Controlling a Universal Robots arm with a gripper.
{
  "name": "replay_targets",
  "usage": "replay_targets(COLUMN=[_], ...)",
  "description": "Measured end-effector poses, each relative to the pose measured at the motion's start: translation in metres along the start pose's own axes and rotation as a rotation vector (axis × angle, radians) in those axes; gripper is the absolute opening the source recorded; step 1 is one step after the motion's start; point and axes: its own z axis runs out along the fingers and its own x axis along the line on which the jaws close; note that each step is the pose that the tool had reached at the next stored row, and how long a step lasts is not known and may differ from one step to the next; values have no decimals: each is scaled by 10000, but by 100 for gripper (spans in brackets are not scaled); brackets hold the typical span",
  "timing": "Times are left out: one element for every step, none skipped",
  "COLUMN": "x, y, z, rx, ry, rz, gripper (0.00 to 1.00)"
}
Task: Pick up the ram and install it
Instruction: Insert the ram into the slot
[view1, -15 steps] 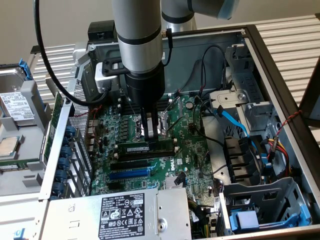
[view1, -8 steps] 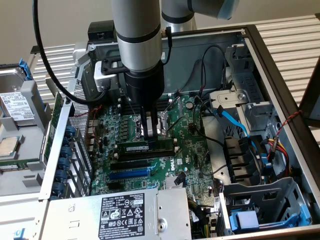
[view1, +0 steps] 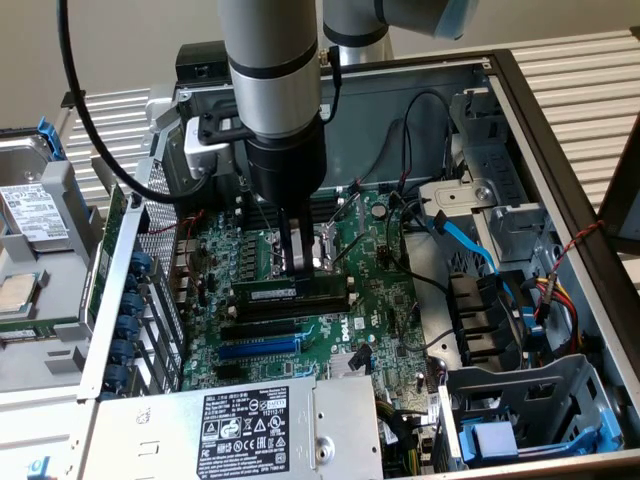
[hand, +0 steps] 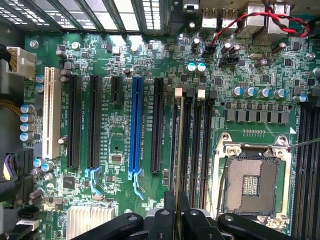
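- Gripper (view1: 293, 262) clamped on the ram (view1: 262, 290), fingers pinching its upper long edge near mid-length
- Ram stands on its long edge straight below the tool, white label facing out, running along a black memory slot (hand: 179, 145)
- Can't tell if it's seated in that slot or only resting on it
- Wrist view: thin board edge sits between the fingertips (hand: 169, 220), in line with the slot
- CPU socket (hand: 250, 182) just beside the tool, contacts exposed
- Blue expansion slot (hand: 135, 125) on the tool's other side, well apart, one black slot between
- Motherboard (view1: 385, 300) lies flat under the tool, power supply (view1: 250, 425) near its edge
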Motion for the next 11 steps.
replay_targets(x=[0, 0, 0, 0, 0, 0, 0, 0, 0, 0, 0], y=[3, 5, 4, 4, 4, 5, 5, 5, 6, 5, 5], z=[-1, -1, -1, -1, -1, -1, -2, -1, -1, -1, -1], rx=[46, 85, 93, 93, 94, 94, 93, 95, 97, 100, 104], ry=[1, 2, 2, 2, 2, 8, 20, 36, 67, 97, 110], rz=[-3, -4, -5, -6, -5, -4, -5, -6, -6, -9, -10], gripper=[14, 14, 14, 14, 14, 14, 14, 14, 14, 14, 14])
